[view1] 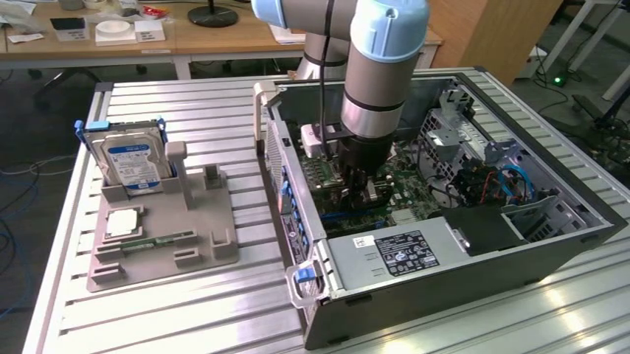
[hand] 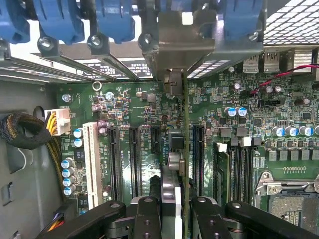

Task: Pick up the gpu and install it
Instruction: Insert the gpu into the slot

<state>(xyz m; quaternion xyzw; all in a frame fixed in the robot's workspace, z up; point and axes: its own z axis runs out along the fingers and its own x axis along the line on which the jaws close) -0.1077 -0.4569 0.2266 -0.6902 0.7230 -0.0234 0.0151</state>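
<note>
Gripper [hand: 172,211] fingers clamped narrow on gpu [hand: 185,149], card held edge-on and upright over motherboard [hand: 124,107], among black expansion slots, silver end bracket [hand: 182,42] up against case rear wall by blue slot clips. Whether card sits in slot: cannot tell. Exterior view: arm reaches down into open computer case [view1: 551,247], gripper [view1: 355,184] low over board. On exterior view's left, grey fixture tray [view1: 162,254] on slatted table [view1: 177,324], hard drive [view1: 133,162] standing in it, memory stick [view1: 153,242] lying flat.
</note>
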